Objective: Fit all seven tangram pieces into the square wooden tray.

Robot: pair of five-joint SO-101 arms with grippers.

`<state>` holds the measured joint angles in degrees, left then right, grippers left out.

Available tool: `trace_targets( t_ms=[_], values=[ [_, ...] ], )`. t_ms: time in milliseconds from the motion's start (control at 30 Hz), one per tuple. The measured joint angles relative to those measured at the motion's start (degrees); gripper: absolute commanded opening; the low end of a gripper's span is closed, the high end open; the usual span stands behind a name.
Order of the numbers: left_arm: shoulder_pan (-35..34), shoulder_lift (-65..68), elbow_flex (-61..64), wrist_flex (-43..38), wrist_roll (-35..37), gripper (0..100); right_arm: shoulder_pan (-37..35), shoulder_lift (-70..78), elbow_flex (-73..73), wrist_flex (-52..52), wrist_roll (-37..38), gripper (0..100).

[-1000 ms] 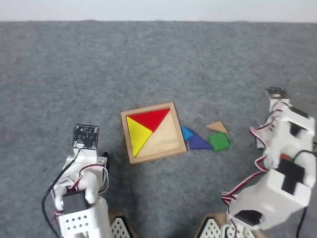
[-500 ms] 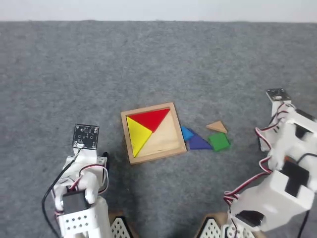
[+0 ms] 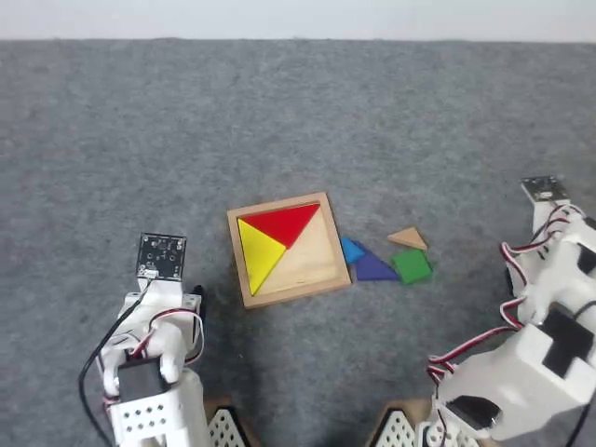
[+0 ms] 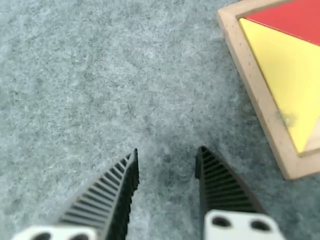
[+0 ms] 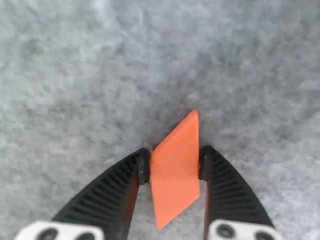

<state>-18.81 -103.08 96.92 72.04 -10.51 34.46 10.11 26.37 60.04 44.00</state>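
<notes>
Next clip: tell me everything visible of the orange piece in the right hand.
The orange parallelogram is a flat, four-sided tangram piece, evenly coloured, with a smooth matte face and crisp edges. It is clamped in the right hand: the black ridged fingers press two opposite edges, one acute corner points out past the fingertips, and the other points back toward the wrist. The grey felt-like table covering lies behind it; whether the piece touches that surface cannot be told.
</notes>
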Motion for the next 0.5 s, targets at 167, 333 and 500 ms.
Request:
trace_targets(
  t_ms=[167, 333, 500],
  values=[
    [0.0, 0.0, 0.0, 0.0, 0.0, 19, -0.1, -0.2, 0.5, -0.1, -1.5, 14.7],
    [0.0, 0.0, 0.0, 0.0, 0.0, 19, -1.9, -0.2, 0.4, 0.1, -7.0, 9.5],
    [0.0, 0.0, 0.0, 0.0, 0.0, 19, -9.2, 0.1, -2.6, 6.2, -13.3, 9.5]
  ],
)
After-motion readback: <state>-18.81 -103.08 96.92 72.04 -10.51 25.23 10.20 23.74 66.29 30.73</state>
